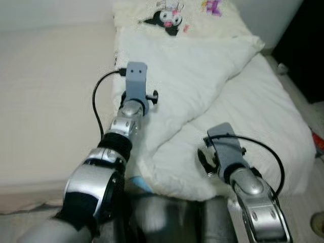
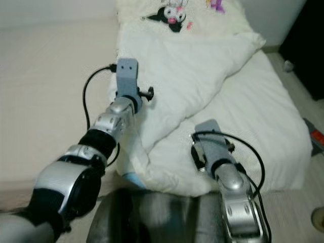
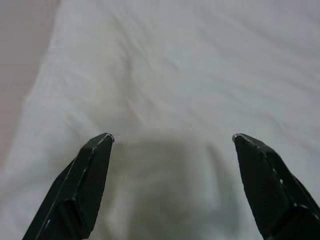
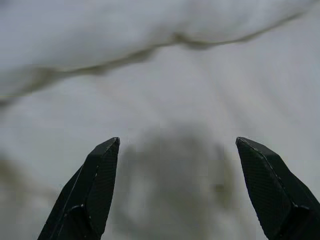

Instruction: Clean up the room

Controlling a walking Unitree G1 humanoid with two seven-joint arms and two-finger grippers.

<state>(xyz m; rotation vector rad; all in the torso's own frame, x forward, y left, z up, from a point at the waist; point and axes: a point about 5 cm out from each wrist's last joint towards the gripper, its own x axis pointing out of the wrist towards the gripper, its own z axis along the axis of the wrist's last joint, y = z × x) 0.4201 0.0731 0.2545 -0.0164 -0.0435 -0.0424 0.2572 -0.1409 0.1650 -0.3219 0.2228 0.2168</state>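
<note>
A white duvet lies rumpled and folded back on a mattress with a white sheet. At the head lies a cream pillow with a black and white cartoon print. My left gripper hovers open just above the duvet's left part, its fingers spread wide over the cloth. My right gripper stands open above the sheet near the duvet's folded edge. Both grippers hold nothing.
A beige surface runs along the left of the mattress. On the right is pale floor with a red item at the frame's edge and a dark area behind. Something light blue peeks out under the duvet's near corner.
</note>
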